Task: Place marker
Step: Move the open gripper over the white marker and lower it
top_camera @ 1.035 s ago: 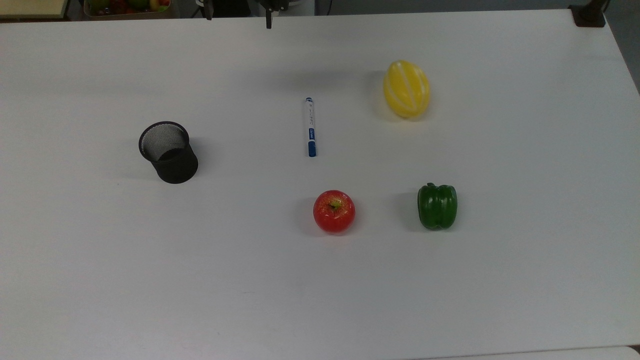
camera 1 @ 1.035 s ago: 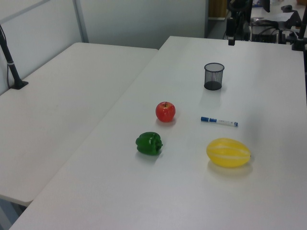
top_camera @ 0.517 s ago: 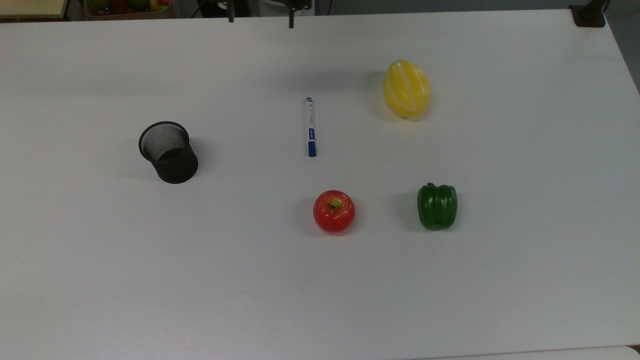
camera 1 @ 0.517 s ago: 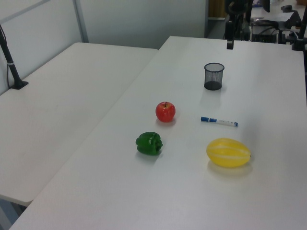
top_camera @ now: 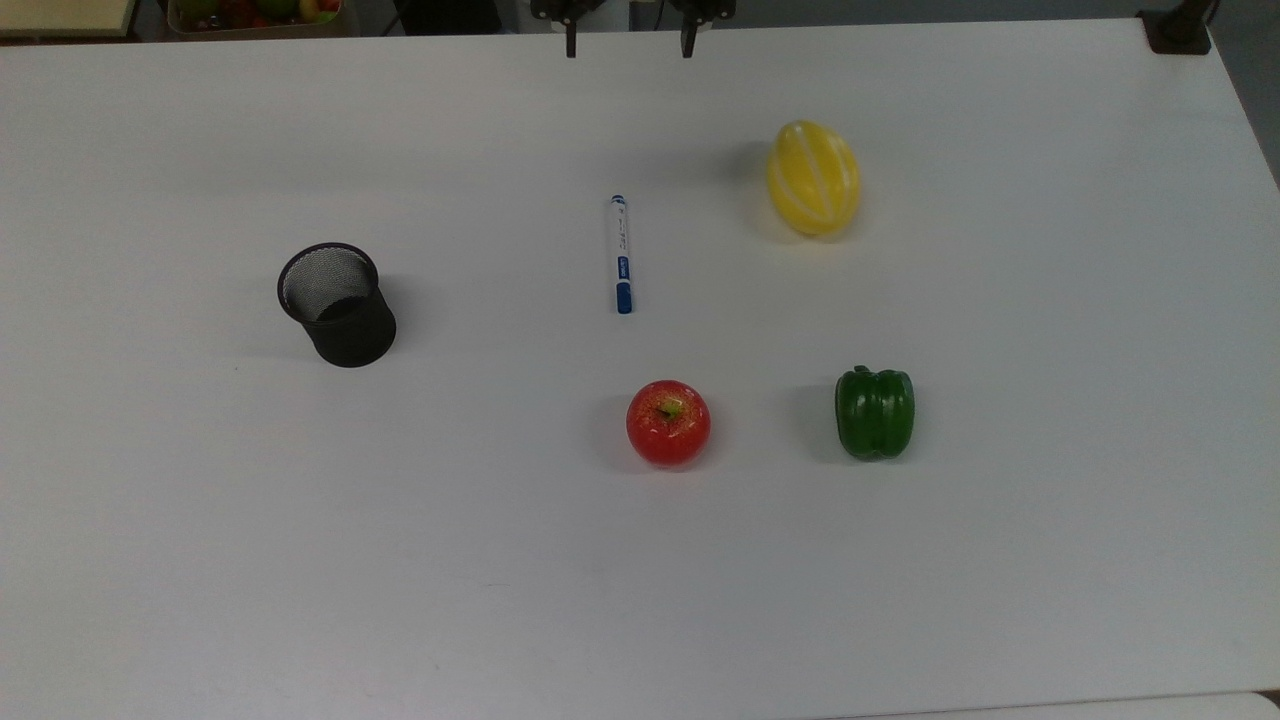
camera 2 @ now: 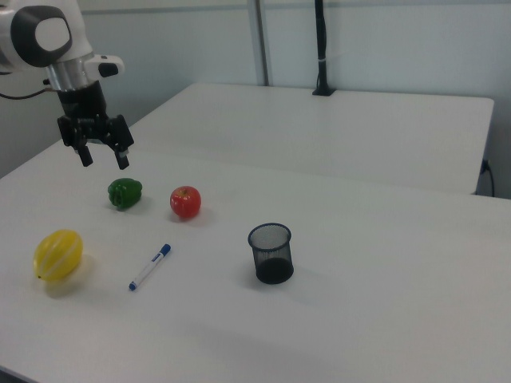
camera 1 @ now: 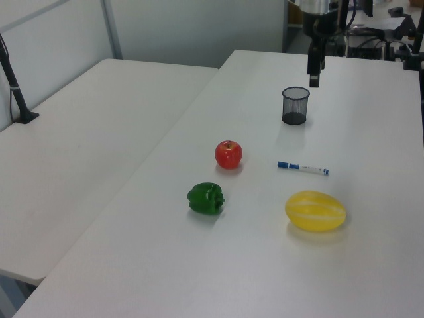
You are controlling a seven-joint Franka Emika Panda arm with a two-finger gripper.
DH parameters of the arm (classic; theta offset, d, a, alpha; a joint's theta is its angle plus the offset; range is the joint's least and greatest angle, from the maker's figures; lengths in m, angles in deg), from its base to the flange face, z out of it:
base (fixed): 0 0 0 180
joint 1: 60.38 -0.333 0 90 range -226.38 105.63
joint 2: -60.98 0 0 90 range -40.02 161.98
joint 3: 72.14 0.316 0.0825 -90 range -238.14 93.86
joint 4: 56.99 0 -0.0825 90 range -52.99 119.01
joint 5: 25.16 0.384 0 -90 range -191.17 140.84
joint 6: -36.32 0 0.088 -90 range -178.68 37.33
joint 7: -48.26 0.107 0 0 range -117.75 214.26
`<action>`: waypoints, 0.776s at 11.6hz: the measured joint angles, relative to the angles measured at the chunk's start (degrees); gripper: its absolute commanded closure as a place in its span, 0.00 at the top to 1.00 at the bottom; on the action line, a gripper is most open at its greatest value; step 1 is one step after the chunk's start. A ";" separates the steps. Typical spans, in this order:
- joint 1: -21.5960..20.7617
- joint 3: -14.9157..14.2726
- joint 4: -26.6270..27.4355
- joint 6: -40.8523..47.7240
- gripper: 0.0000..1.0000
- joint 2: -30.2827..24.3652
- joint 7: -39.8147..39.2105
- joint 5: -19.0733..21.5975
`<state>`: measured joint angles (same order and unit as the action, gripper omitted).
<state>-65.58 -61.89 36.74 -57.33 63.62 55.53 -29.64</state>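
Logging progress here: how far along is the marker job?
Nothing looks done: the marker lies flat on the table, between the cup and the melon. In hand: the gripper hangs open and empty above the table. Left: reaching, grasping and placing the marker; the cup seems the likely spot.

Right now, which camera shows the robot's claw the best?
The right view: the whole gripper hangs in the air, jaws apart. The top view catches just two finger tips at its top edge. The left view sees it side-on, above the black mesh cup.
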 measured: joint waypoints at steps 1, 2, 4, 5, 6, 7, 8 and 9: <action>-0.25 0.01 0.28 -0.49 1.00 0.47 0.00 0.00; -0.33 0.01 1.26 -2.31 1.00 1.18 0.01 0.00; -0.31 0.01 4.80 -7.37 1.00 2.58 0.02 0.00; -0.30 0.01 6.86 -9.40 1.00 3.14 0.03 0.00; -0.30 0.01 8.72 -11.04 1.00 3.84 0.06 0.00; -0.26 0.00 10.26 -12.58 1.00 4.88 0.12 0.00; -0.12 -0.02 11.39 -14.38 1.00 6.24 0.21 0.00; -0.02 -0.07 11.96 -15.67 1.00 7.36 0.23 0.00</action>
<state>-65.60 -61.96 48.69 -73.00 70.98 55.76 -29.64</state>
